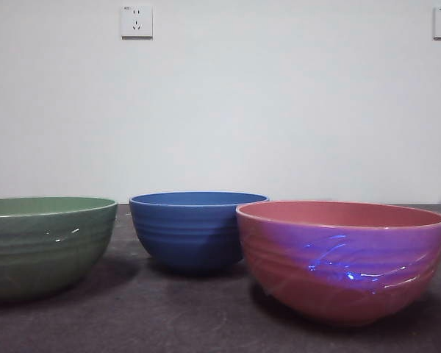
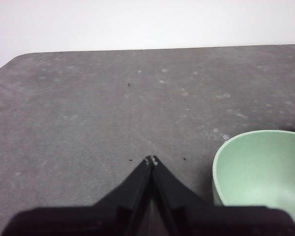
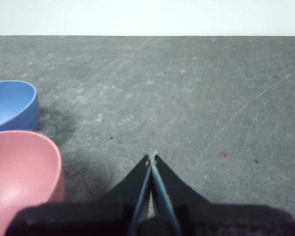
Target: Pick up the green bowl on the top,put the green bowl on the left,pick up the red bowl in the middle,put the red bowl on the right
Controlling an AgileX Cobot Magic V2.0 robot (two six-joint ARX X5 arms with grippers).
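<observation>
Both placements are judged complete: the glossy ribbed sage-green bowl [image 1: 44, 246] stands left and the glossy ribbed salmon-red bowl [image 1: 343, 259] right on the grey bench [image 1: 198, 312], apparently apart, both hands [image 2: 151, 160] [image 3: 152, 158] closed, empty, and already withdrawn.

Low front camera; wrist cameras overlook table [image 2: 88, 108].

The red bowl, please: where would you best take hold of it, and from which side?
Grip the red bowl at its thin rim from above, one finger inside. It stands upright and open, its ribbed wall too wide to span. The right gripper, shut, is nearest; avoid the side toward the blue bowl.
</observation>
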